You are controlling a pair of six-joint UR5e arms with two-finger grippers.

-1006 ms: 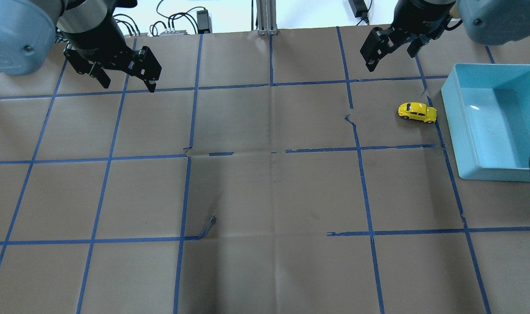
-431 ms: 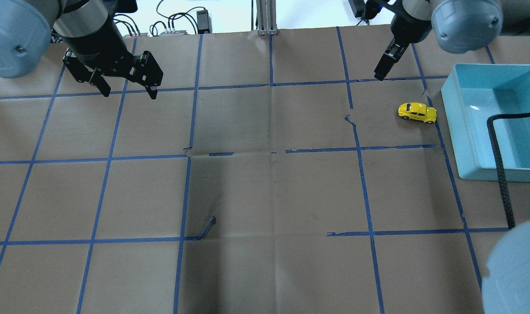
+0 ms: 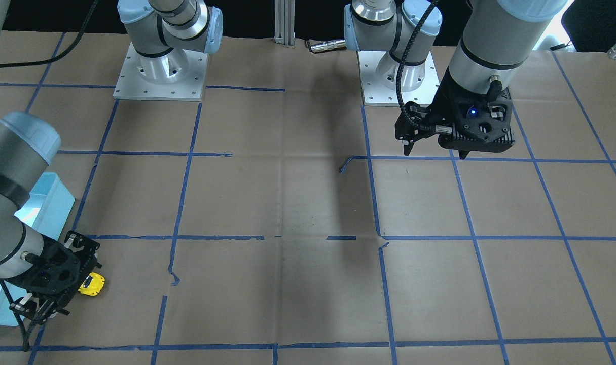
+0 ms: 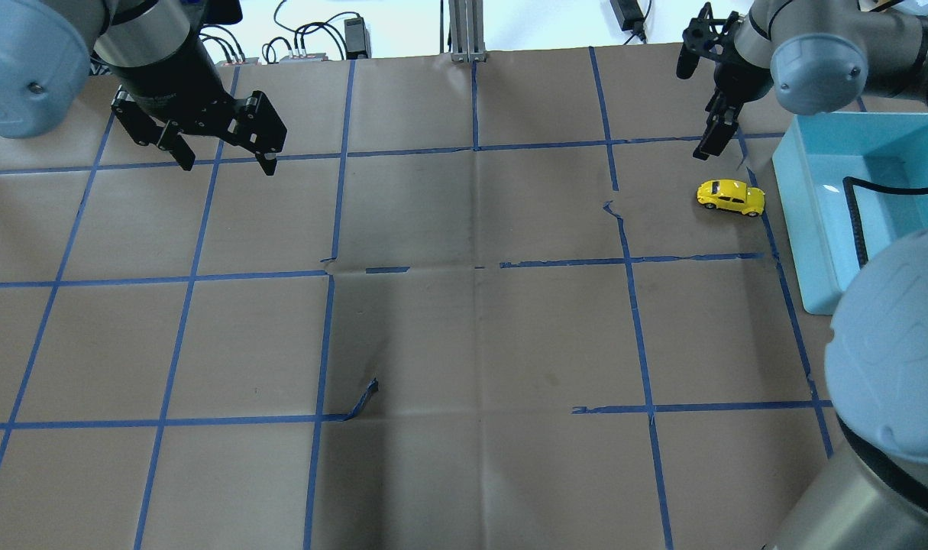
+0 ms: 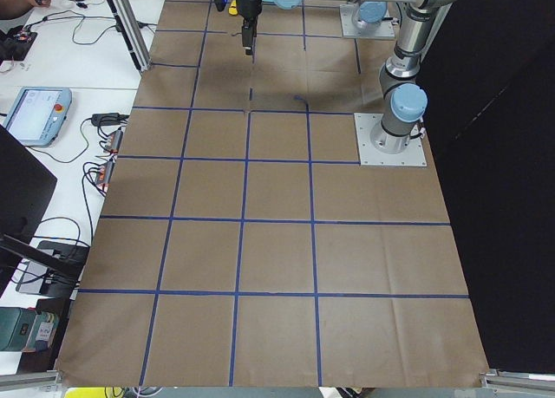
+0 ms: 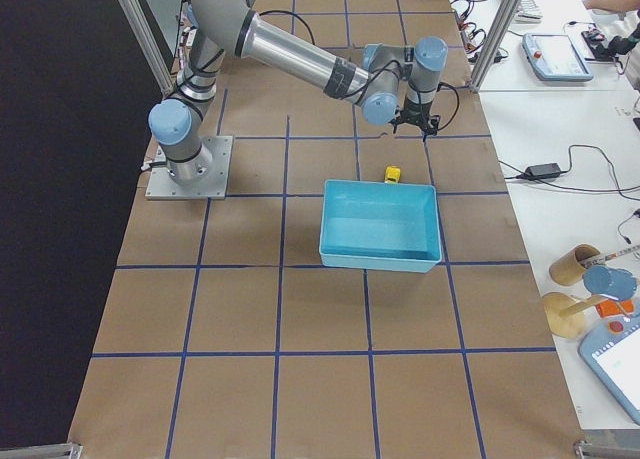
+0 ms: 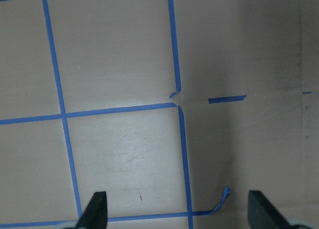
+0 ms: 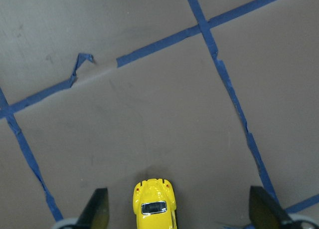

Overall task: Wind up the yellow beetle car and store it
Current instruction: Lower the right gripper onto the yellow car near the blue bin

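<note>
Silver arms (image 3: 495,30), lt-blue joints (image 4: 815,65), blk cables (image 3: 398,76)

The right wrist view crops the yellow beetle car (image 8: 154,204) — bottom edge.

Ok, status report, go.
Left gripper open, empty. Right gripper open, near yellow beetle car, not touching. Car on table beside blue bin. Nothing between gripper and car.

Brown paper covered the whole worktop (image 4: 464,473), ruled into squares by blue tape (image 4: 410,150), and there, not far from the left tool (image 4: 227,162), one strip (image 4: 363,399) curled up loose. Beyond that tool, away from the robot, a white bench (image 4: 402,23) carried cables (image 4: 295,34) and a power brick (image 4: 356,34), an aluminium post (image 4: 464,30) at its edge. A black backdrop (image 5: 503,199) closed the robot's side. Light was bright and even, with a soft shadow (image 4: 410,328) mid-worktop.
</note>
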